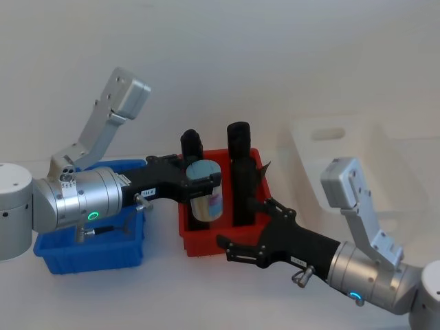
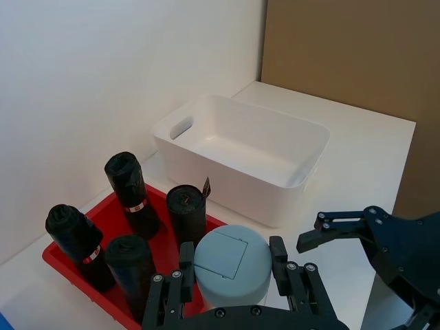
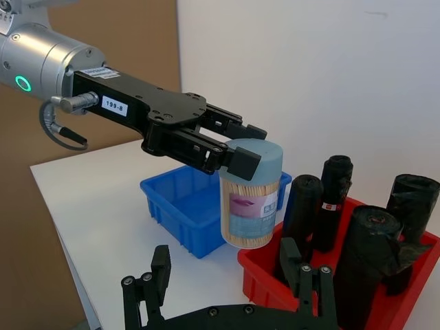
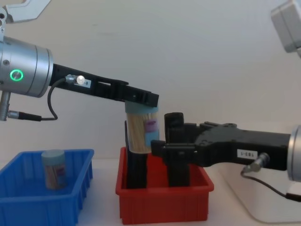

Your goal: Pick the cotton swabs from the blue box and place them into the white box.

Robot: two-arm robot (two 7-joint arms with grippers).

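The left pincer (image 1: 204,181) is pinching a swab jar (image 1: 207,201) above the red bin (image 1: 206,246); the right pincer (image 1: 242,221) is hovering spread beside it. The blue box (image 4: 28,207) is holding another jar (image 4: 54,168).

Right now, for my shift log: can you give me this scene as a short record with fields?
Left claw: shut on the lid of a cotton swabs jar, held above the red bin
Right claw: open, by the red bin's near right side
Blue box: holds a second jar
White box: nothing inside
Red bin: four upright black rolls
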